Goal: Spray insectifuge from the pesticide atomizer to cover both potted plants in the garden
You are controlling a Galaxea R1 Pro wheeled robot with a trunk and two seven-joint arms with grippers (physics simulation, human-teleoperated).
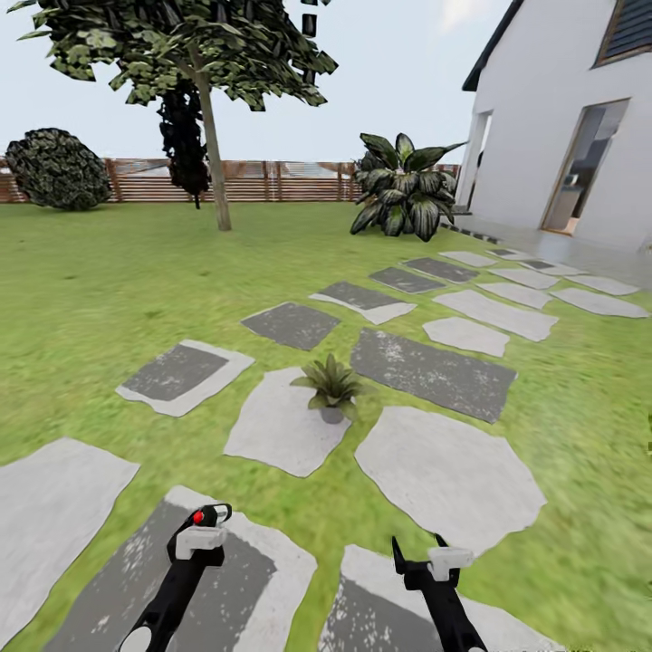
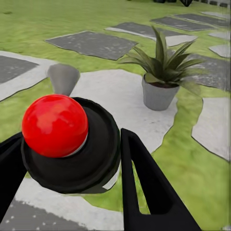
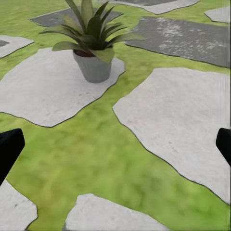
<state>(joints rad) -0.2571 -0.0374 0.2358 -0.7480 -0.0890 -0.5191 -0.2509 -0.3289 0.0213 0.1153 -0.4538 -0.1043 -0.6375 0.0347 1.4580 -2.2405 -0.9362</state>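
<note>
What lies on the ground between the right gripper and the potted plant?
Only ground: in the head view, a strip of lawn separates the right gripper from the potted plant, which stands at a pale stepping stone's edge. Nothing stands between.

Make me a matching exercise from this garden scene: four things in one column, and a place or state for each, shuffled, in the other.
Things:
1. potted plant
2. left gripper
3. right gripper
4. broad-leaved shrub

Places or states:
A. open, nothing between its fingers
B. by the white house, near the fence
C. on the edge of a pale stepping stone
D. closed around a dark object with a red ball end

Pairs: 1-C, 2-D, 3-A, 4-B
</note>
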